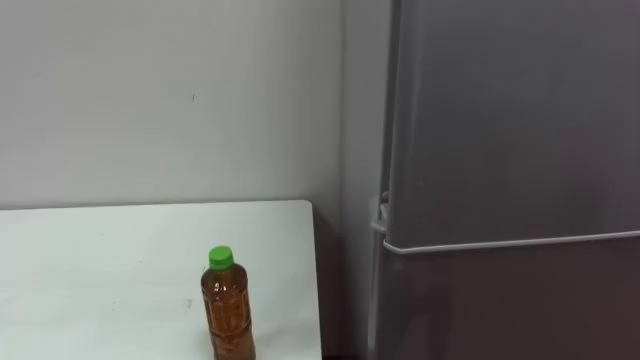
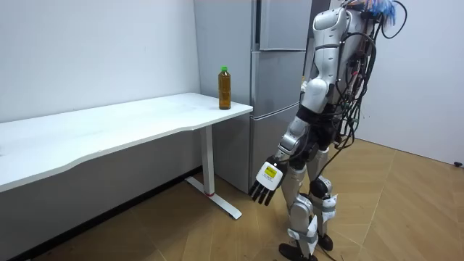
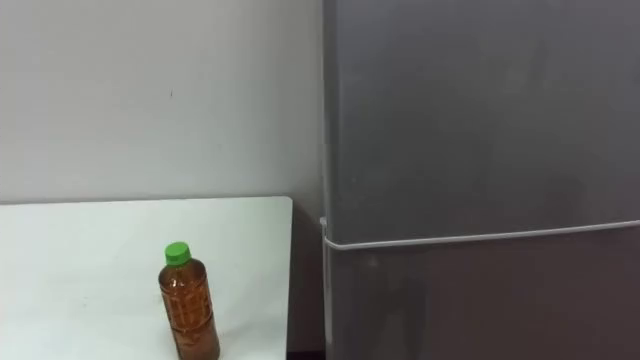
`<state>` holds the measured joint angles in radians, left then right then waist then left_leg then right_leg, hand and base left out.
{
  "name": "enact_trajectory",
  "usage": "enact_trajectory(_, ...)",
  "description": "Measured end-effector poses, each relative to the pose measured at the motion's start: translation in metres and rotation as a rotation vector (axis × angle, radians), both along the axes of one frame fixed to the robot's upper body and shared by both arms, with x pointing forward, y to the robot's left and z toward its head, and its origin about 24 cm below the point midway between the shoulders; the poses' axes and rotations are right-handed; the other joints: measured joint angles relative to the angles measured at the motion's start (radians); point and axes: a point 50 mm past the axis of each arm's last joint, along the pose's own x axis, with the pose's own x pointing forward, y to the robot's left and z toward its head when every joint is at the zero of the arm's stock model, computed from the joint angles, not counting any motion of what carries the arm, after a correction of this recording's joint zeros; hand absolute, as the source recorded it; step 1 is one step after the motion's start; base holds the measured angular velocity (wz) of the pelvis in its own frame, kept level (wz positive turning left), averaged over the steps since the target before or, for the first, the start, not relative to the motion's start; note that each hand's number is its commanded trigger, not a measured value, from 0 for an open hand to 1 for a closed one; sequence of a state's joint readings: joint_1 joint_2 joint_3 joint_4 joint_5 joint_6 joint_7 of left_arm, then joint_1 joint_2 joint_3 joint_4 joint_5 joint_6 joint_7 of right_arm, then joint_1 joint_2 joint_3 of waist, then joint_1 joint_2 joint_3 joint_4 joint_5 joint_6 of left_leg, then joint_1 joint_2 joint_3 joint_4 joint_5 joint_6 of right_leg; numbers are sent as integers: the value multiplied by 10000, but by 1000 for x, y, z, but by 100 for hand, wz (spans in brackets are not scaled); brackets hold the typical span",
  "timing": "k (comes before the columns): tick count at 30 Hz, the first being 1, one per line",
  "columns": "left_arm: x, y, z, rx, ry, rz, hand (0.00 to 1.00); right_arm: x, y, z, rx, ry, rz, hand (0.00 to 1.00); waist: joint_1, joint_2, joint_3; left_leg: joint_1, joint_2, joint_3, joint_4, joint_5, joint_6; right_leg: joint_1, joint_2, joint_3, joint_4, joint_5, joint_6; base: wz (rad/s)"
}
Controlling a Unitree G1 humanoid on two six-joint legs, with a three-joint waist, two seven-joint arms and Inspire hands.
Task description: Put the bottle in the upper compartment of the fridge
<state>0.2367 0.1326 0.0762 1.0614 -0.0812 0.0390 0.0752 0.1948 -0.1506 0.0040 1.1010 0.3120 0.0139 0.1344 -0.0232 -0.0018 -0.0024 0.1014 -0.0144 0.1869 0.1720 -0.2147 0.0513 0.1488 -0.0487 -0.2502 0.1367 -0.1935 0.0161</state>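
The bottle is not in a hand. The robot's left hand hangs low beside its leg with its fingers loose and straight, and it holds nothing. The robot stands on the wood floor, facing the fridge, a little way back from the table.

The bottle stands up straight on the white table, close to the end next to the fridge. It is full of brown drink and has a green cap. Nothing touches it.

Just past the table's end is the tall grey fridge. A thin pale line runs across it between the upper door and the lower door. Both doors are closed.

Behind the table is a plain light wall.
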Motion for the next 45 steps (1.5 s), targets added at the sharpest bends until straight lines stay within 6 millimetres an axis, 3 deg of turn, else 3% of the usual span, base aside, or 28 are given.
enact_trajectory(9, -4, 2, 0, 551, 378, -784, 0, -1, 0, -1, -10, 89, -45, 0, -11, -53, 37, 63, 2, -14, -26, -22, -23, 86, -7, -3, -29, -9, -4, 0)
enact_trajectory(21, -4, 3, 0, 621, 518, -667, 0, -2, -1, -1, -40, 125, -145, 0, -6, -34, 25, 64, 0, -24, -5, -26, -19, 88, 0, 6, -22, -9, -4, 0)
enact_trajectory(28, -1, 10, 3, 1045, 95, 1119, 0, -1, -2, -1, -173, 152, -144, 0, 3, 33, -5, 69, 4, -17, -3, -26, -19, 86, 5, 5, -5, -12, -6, 0)
enact_trajectory(39, 37, 43, 26, 2683, -2439, 3826, 0, -10, -15, 2, -538, 102, -703, 0, 18, 196, -38, 177, 4, -16, -57, -27, -17, 176, 10, 46, 59, -12, -5, 0)
enact_trajectory(45, 76, 57, 54, 3188, -4799, 4833, 0, -9, -18, 3, -769, -23, -534, 0, 71, 287, -12, 159, 12, 47, -30, -34, -4, 70, 47, 178, 141, -12, -8, -5)
